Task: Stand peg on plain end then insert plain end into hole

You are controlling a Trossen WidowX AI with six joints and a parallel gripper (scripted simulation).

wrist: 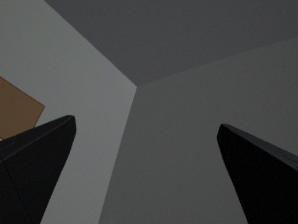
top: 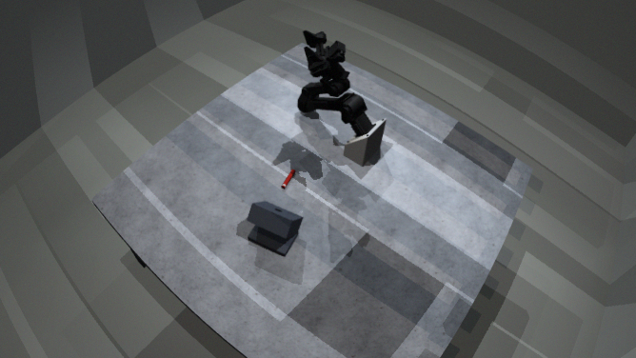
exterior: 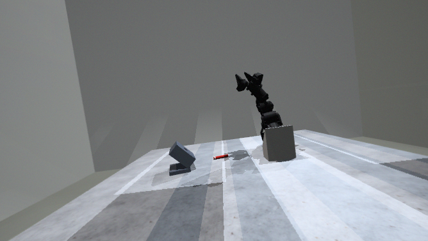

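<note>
A red peg (top: 288, 177) (exterior: 222, 156) lies on its side on the table between the robot's base and the panel. The end with its white band (top: 284, 186) (exterior: 215, 157) points toward the panel's side; the plain end is toward the robot. The dark grey sloped panel (top: 269, 220) (exterior: 181, 156) stands on a flat foot, with a small hole (top: 278, 209) (exterior: 186, 149) in its upward-tilted face. My gripper (top: 305, 40) (exterior: 240, 74) (wrist: 149, 127) is open and empty, raised high above the table and well away from the peg. The wrist view shows neither peg nor panel.
The arm rises beside a light grey block (top: 374, 144) (exterior: 279, 144) at its base. The table's edge (top: 112, 219) lies beyond the panel. A brown patch (wrist: 17, 110) shows at the left of the wrist view, against the walls.
</note>
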